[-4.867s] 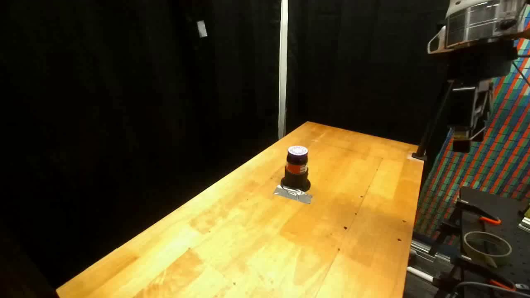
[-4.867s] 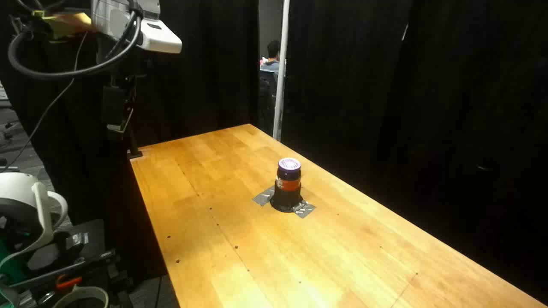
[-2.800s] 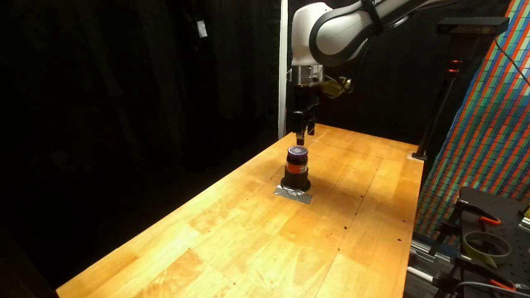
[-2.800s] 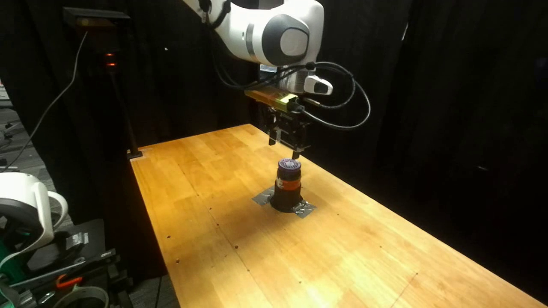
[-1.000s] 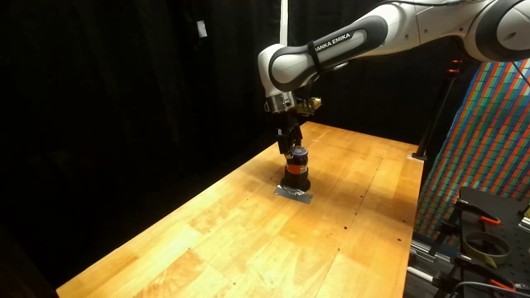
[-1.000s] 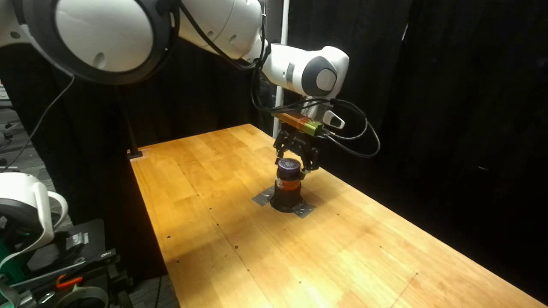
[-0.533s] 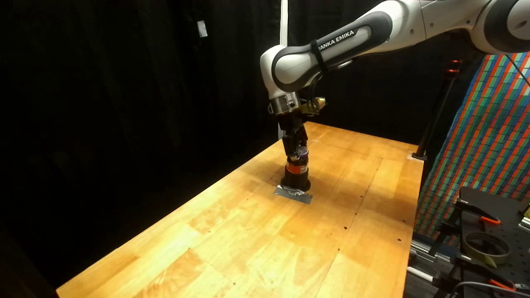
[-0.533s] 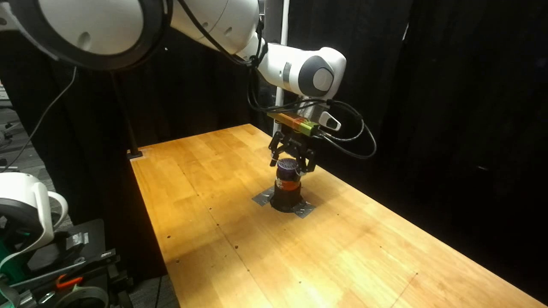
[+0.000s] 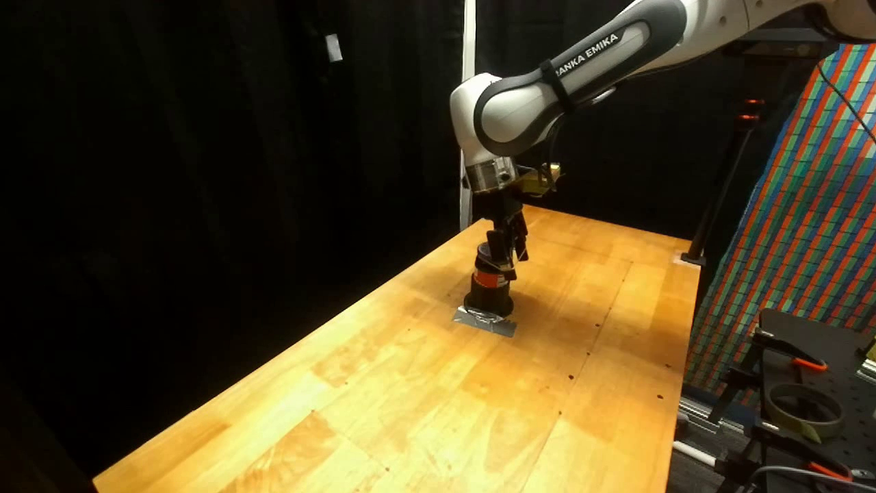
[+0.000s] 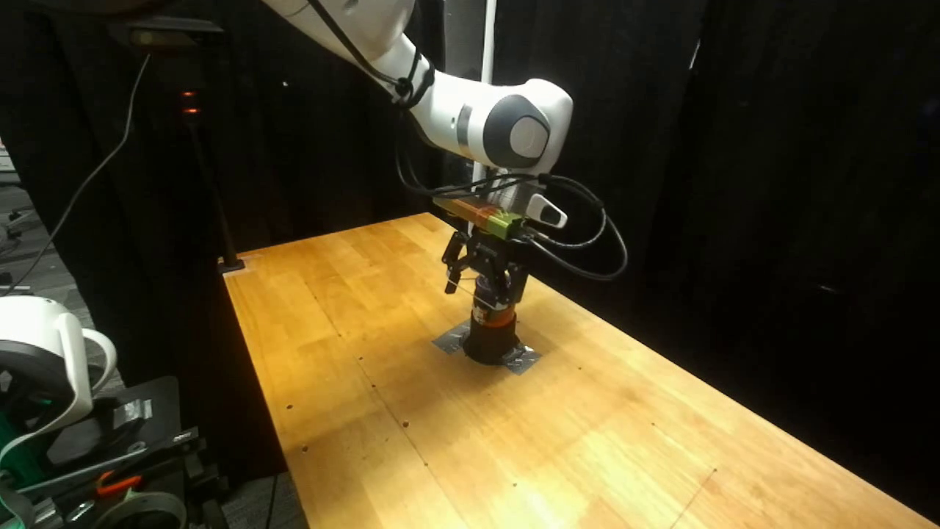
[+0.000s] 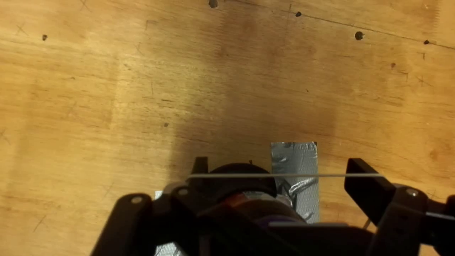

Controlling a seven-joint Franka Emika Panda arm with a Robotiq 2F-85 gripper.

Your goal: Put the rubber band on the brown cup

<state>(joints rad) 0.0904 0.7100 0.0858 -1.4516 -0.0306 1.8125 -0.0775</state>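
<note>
Fingers (image 11: 368, 192) shifted, rubber band (image 11: 328, 175) stretched, “EMIKA” lettering (image 9: 599, 48)

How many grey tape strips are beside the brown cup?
2: in an exterior view, the left strip and right strip flank the brown cup. Others could be hidden behind it.

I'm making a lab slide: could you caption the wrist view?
Rubber band stretched across the open gripper, crossing in front of the brown cup.

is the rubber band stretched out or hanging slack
Stretched: in the wrist view, the rubber band runs straight across the open gripper without sagging.
</note>
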